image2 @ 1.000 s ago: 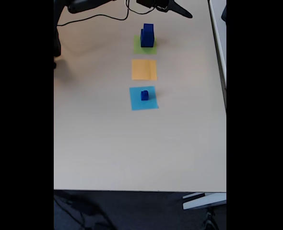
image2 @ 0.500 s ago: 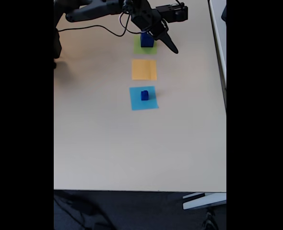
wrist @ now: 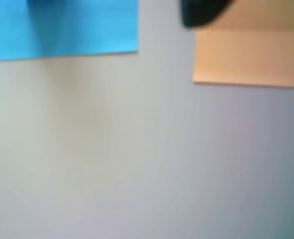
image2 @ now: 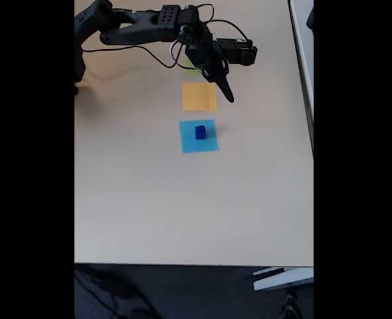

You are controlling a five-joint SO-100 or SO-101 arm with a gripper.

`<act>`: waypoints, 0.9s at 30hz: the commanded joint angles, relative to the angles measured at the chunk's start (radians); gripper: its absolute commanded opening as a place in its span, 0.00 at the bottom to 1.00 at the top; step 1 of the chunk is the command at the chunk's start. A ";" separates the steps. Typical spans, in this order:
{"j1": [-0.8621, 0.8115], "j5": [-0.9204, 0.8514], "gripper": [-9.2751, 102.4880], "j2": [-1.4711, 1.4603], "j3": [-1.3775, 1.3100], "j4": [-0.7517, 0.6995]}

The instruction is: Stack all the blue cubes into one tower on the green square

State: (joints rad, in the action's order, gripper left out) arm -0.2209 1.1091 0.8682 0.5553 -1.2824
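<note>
Claw (image2: 228, 94) above orange square's right edge

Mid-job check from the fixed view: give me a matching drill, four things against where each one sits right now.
Things:
1. small blue cube
2. orange square
3. gripper
4. green square

Places:
A. mostly hidden under the arm
B. middle of the three flat squares
C. on the light-blue square
D. over the orange square's right edge

Pairs: 1-C, 2-B, 3-D, 4-A
</note>
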 commanded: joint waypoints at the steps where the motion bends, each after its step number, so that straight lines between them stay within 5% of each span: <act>1: -0.021 -0.018 0.34 0.017 -0.058 -0.028; 27: -0.130 -0.103 0.26 -0.106 -0.101 -0.109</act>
State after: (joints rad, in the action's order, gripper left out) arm -0.3421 1.0186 0.7517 0.5123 -1.3852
